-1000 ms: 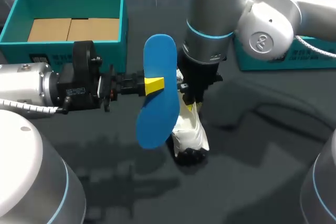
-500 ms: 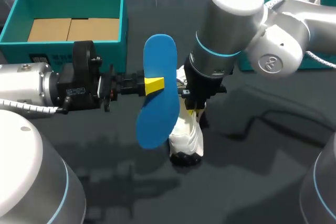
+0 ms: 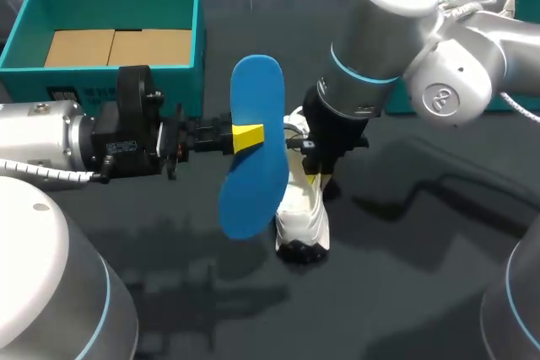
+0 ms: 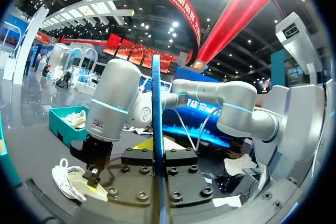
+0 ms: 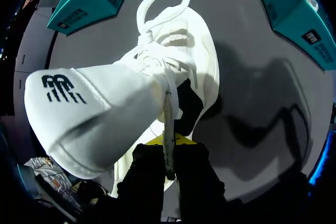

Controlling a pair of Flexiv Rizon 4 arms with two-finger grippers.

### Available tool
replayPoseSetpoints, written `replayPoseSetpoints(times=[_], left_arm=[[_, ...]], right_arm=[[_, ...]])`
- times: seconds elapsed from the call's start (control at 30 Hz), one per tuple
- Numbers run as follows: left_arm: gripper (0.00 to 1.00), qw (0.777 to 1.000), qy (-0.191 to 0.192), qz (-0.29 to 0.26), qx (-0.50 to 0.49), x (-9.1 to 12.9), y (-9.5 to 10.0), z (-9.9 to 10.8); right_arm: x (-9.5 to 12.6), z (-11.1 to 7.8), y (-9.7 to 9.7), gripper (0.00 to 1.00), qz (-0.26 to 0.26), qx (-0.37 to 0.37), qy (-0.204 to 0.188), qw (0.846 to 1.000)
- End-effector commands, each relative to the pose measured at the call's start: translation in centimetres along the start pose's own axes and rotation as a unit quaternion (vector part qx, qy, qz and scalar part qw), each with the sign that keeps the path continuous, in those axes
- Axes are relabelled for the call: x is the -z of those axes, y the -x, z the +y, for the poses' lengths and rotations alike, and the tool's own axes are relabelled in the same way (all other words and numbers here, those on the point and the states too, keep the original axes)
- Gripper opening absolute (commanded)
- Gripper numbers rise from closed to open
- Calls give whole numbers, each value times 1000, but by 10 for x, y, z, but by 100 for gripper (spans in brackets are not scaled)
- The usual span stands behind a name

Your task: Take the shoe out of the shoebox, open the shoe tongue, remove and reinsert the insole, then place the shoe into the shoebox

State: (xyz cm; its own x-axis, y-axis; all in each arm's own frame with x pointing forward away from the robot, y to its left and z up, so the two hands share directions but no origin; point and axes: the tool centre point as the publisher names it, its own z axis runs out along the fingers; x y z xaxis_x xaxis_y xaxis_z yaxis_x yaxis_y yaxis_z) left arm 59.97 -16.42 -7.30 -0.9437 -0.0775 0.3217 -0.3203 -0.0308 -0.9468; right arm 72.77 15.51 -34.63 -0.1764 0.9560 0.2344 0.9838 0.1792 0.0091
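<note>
My left gripper [image 3: 247, 137] is shut on the blue insole [image 3: 253, 99] and holds it upright above the table's middle. In the left wrist view the insole [image 4: 156, 108] shows edge-on, running out from between my left gripper's [image 4: 156, 156] fingers. Just right of it, the white shoe [image 3: 304, 212] stands on the table, heel toward me. My right gripper [image 3: 314, 176] comes down from above and is shut on a thin edge of the shoe's upper [image 5: 169, 153]. Ahead of my right gripper [image 5: 169, 161], the tongue [image 5: 89, 114] is folded out and the laces [image 5: 157, 9] hang loose.
The teal shoebox [image 3: 199, 31] with a cardboard floor stands at the back left. A second teal box [image 3: 396, 94] sits at the back right behind my right arm. Dark bare tabletop lies right of and in front of the shoe.
My right arm has swung to the right and the shoe it holds has shifted slightly with it. The left arm and the insole have kept still.
</note>
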Motion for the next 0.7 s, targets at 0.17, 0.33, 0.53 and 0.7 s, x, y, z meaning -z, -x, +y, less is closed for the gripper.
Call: replayPoseSetpoints(times=[0.17,0.33,0.53,0.7], left_arm=[[0,1000,-2,-1,0,-2,0,2],[0,1000,-2,-1,0,-2,0,2],[0,1000,-2,-1,0,-2,0,2],[0,1000,-2,-1,0,-2,0,2]], right_arm=[[-13,7,4,0,21,4,-17,1000],[-14,7,5,26,24,-1,-22,999],[-10,5,4,100,26,-7,-26,999],[7,-2,7,100,47,-3,-3,999]])
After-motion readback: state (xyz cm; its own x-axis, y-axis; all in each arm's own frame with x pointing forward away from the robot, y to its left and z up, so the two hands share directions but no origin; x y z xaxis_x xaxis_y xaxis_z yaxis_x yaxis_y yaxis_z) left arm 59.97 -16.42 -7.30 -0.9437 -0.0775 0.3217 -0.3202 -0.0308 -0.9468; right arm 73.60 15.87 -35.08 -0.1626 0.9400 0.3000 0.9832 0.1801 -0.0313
